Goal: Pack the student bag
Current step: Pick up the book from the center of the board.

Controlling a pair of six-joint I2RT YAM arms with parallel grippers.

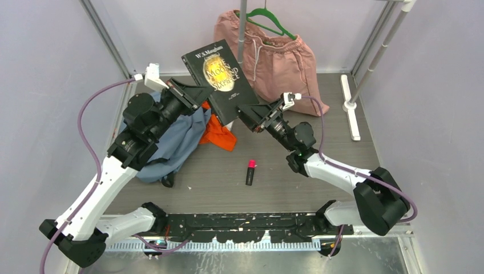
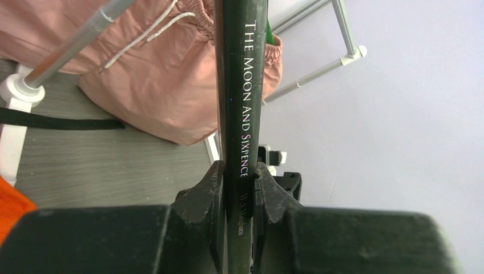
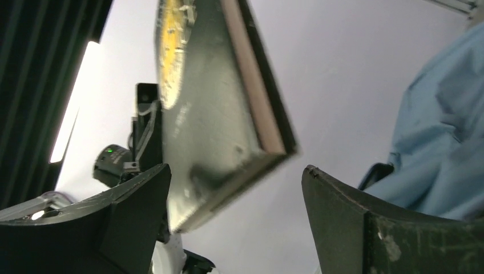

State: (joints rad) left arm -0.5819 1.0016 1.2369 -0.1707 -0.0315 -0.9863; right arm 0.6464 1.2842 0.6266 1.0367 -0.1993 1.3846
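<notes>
Grey-blue fabric bag [image 1: 171,145] slumps on the tabletop [image 1: 297,182] left of the book [image 1: 220,80]; probably limp and light, best taken at its zipper rim. Left gripper [image 2: 238,188] clamps the book's spine; right gripper [image 3: 237,177] stands wide open about its corner, gripping nothing.

Black book [image 1: 220,77], gold moon, white lettering. Grey-blue backpack [image 1: 174,142]. Pink shorts [image 1: 279,63], white drawstring. Orange cloth [image 1: 218,134]. Black marker [image 1: 250,172], pink cap. Green hanger [image 1: 268,20]. Grey table [image 1: 319,177].
</notes>
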